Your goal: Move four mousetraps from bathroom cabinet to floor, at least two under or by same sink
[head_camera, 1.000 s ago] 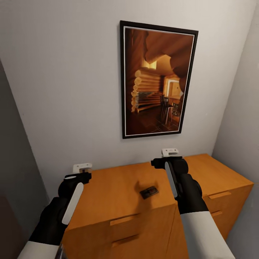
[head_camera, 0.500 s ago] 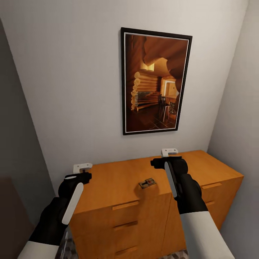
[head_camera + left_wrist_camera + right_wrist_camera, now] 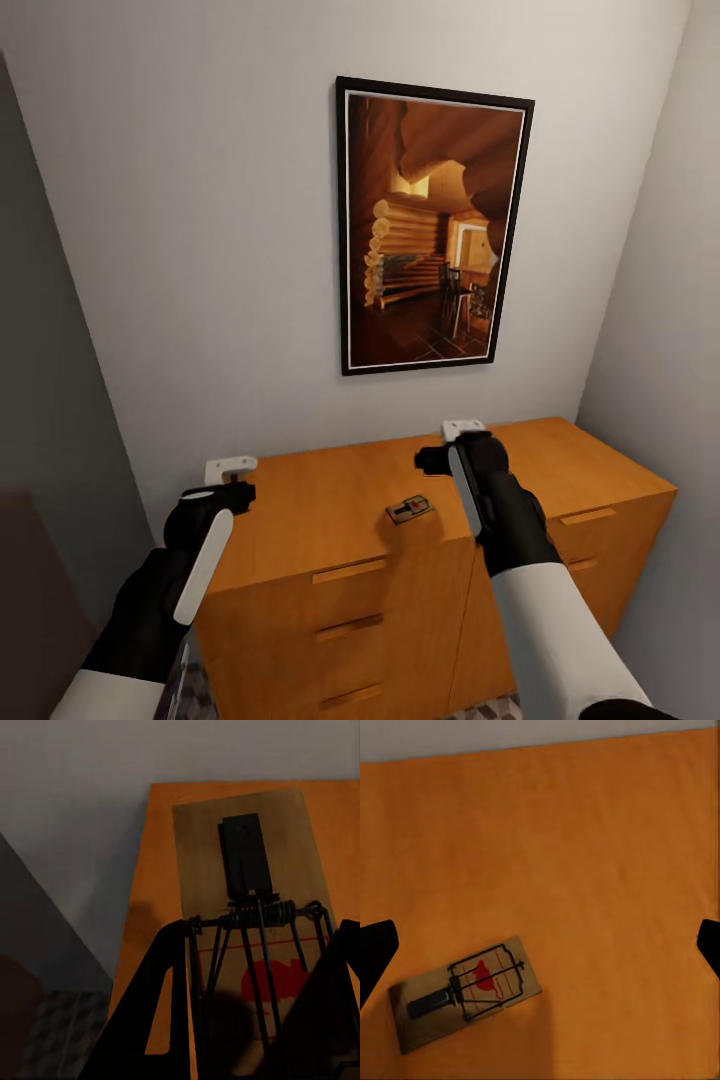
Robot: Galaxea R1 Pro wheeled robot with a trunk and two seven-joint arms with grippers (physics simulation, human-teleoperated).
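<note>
Left end effector grips a mousetrap between its fingers, above the left edge of the orange cabinet. Right end effector, fingers spread wide, hovers over the cabinet top, where a second mousetrap lies flat near the front edge. Framed picture on the wall.

Orange cabinet — tan, red-marked mousetrap

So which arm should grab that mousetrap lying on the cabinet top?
The right. The left gripper is already shut on a mousetrap, while the right gripper is open and hovers above the loose mousetrap on the cabinet.
</note>
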